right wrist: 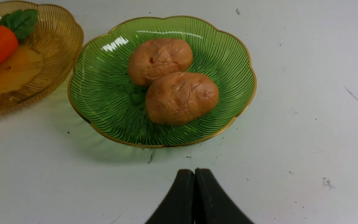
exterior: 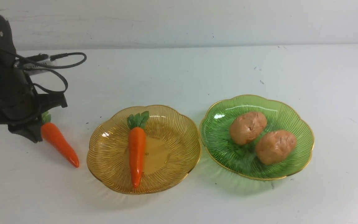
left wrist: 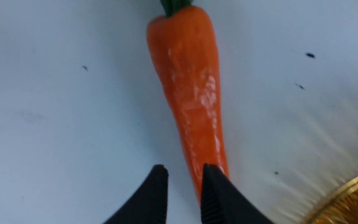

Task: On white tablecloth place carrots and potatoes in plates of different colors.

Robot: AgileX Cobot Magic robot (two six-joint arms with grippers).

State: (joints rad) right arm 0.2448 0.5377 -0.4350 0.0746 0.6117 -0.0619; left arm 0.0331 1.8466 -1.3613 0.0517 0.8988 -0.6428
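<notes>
No readable text, label or number, as far as visible.

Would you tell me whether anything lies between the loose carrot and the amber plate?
Nothing visible does: only bare white tablecloth separates the loose carrot from the amber plate. A second carrot lies along that plate's middle, leaving room beside it.

Black left arm [exterior: 3, 81], looped cable [exterior: 70, 63], ridged left claw [left wrist: 183, 169]

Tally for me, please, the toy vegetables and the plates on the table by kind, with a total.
Carrots: 2 (plated carrot, loose carrot)
Potatoes: 2 (far potato, near potato)
Plates: 2 (amber plate, green plate)
Total: 6
</notes>
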